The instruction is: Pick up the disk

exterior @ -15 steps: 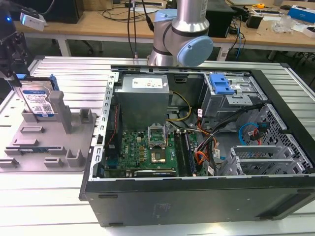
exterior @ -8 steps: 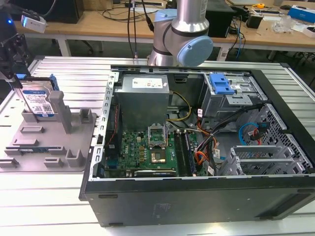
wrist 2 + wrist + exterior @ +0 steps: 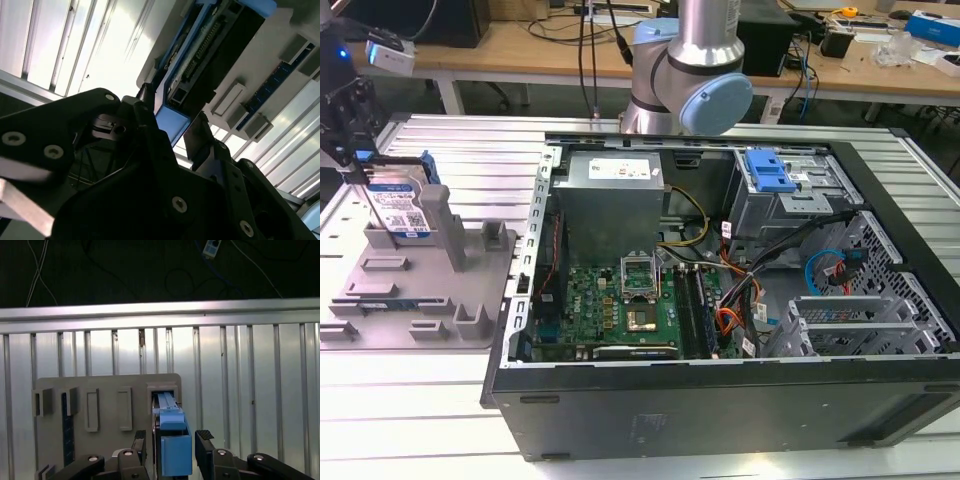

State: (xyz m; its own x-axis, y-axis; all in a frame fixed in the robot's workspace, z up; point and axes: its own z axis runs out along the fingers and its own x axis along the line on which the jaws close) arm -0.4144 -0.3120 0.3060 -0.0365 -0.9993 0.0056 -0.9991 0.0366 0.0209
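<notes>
Ribbed metal tabletop carries an open computer case and, to the exterior view's left, a grey slotted fixture plate. Upright in one slot of that plate stands the disk. Over its top edge hangs the gripper. In the first wrist view its jaws are apart, with one finger on either side of the blue rail, unclamped.

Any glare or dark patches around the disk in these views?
Exterior view: disk evenly lit, table glares on the exterior view's left. Second wrist view: table blown white, gripper in silhouette. First wrist view: disk's blue rail well lit, only the top strip of the frame dark.
</notes>
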